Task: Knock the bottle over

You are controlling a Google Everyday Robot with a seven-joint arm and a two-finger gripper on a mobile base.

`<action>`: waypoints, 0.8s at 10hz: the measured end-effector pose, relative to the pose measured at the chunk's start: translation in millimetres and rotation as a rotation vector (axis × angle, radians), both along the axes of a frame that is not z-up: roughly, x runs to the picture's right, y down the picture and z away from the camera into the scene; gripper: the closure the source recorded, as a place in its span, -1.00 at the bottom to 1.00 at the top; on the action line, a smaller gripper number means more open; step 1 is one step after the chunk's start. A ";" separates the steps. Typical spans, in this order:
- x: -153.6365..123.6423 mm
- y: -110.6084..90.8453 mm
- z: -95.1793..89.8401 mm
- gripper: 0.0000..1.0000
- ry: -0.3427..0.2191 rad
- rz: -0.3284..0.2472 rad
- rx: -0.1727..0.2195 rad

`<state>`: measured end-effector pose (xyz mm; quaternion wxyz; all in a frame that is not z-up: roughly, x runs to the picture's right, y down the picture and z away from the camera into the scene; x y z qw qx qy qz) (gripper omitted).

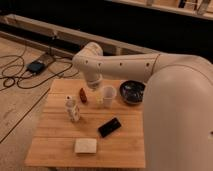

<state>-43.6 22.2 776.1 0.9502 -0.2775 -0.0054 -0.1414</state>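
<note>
One bottle point(73, 109) stands upright on the table's point(57, 131) left side. Also there are one red bottle point(83, 95), one cup point(108, 96), one bowl point(131, 92), one phone point(109, 127) and one white block point(85, 146). The gripper point(97, 93) hangs between red bottle and cup — whether open or closed, cannot tell.

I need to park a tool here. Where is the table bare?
Bare wood: the back left corner behind the bottle, the front right corner beyond the phone, and the front left beside the white block. The back middle is crowded: the gripper hangs by the dark red bottle, cup and bowl.
</note>
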 end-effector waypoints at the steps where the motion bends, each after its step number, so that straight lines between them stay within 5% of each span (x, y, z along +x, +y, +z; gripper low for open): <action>1: 0.0 0.0 0.0 -0.60 0.000 0.000 0.000; 5: -4.1 -0.1 0.2 -0.60 -0.010 0.002 -0.006; 8: -39.6 -1.1 -8.4 -0.60 -0.083 -0.009 -0.013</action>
